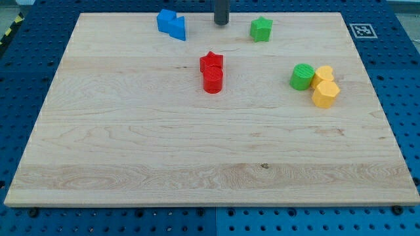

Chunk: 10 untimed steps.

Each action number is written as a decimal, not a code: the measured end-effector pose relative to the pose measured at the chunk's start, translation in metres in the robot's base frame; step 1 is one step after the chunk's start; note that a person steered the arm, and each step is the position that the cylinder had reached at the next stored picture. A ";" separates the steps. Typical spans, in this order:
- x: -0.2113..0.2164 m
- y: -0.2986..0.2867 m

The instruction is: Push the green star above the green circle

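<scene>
Green star (261, 29), green circle (302, 77), red blocks (212, 71), blue blocks (172, 24), yellow blocks (325, 86)

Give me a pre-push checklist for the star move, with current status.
1. Tip visible near the view's top: ok.
2. Tip to the left of green star, gap between them: ok for a rightward push.
3. Green circle located, lower right of star: ok.
4. Star already above circle: not ok, it sits too far left.
5. Path from star to the spot above circle free of blocks: ok.
6. Yellow blocks touch circle's right side; red and blue blocks off the path: ok.
</scene>
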<state>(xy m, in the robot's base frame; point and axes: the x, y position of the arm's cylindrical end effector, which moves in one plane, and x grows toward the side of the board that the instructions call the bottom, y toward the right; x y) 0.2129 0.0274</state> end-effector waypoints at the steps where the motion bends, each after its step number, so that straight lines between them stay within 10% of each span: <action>1: 0.000 0.017; 10: 0.134 0.128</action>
<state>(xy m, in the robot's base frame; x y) 0.3472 0.1550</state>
